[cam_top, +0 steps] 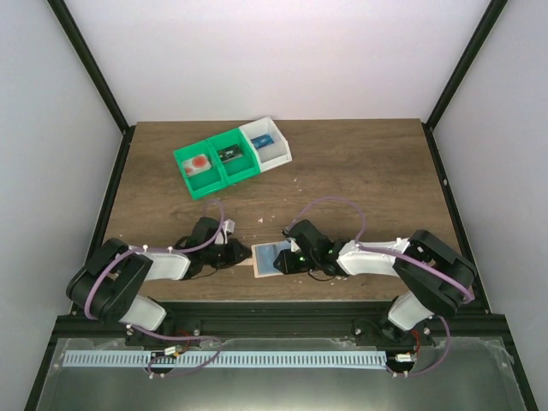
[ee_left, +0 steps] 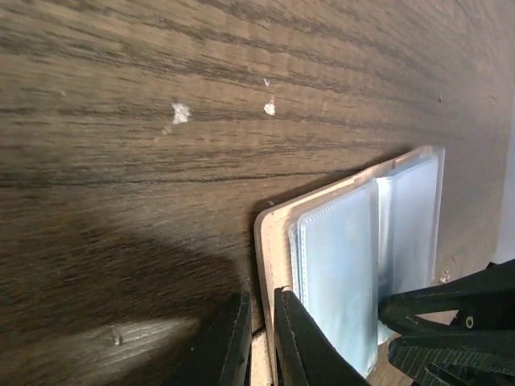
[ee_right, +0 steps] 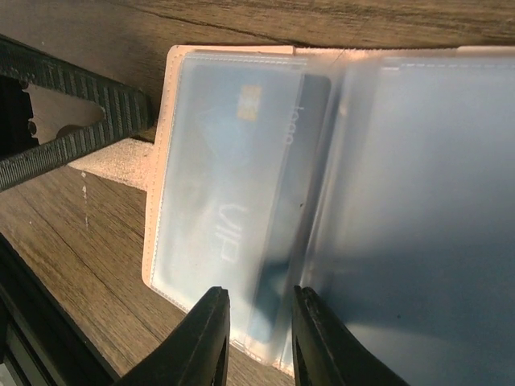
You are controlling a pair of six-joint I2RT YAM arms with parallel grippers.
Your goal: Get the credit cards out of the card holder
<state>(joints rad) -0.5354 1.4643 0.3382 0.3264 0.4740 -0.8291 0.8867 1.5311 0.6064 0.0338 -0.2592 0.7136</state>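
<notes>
The tan card holder [cam_top: 259,265] lies open on the table between my two arms, with clear sleeves inside. A light blue credit card [ee_right: 233,185] with a chip and "VIP" on it sits in the left sleeve; it also shows as card [ee_left: 338,273]. My left gripper [ee_left: 259,301] is shut on the holder's tan edge [ee_left: 269,241], by its little tab [ee_right: 113,161]. My right gripper [ee_right: 257,301] stands over the lower edge of the sleeves, jaws a little apart, nothing pinched. A raised sleeve page [ee_right: 418,185] blurs the right side.
At the back stand two green bins [cam_top: 218,163] and a white bin [cam_top: 267,144], each holding a small item. White specks [ee_left: 181,112] dot the wood. Black frame posts run along both sides of the table.
</notes>
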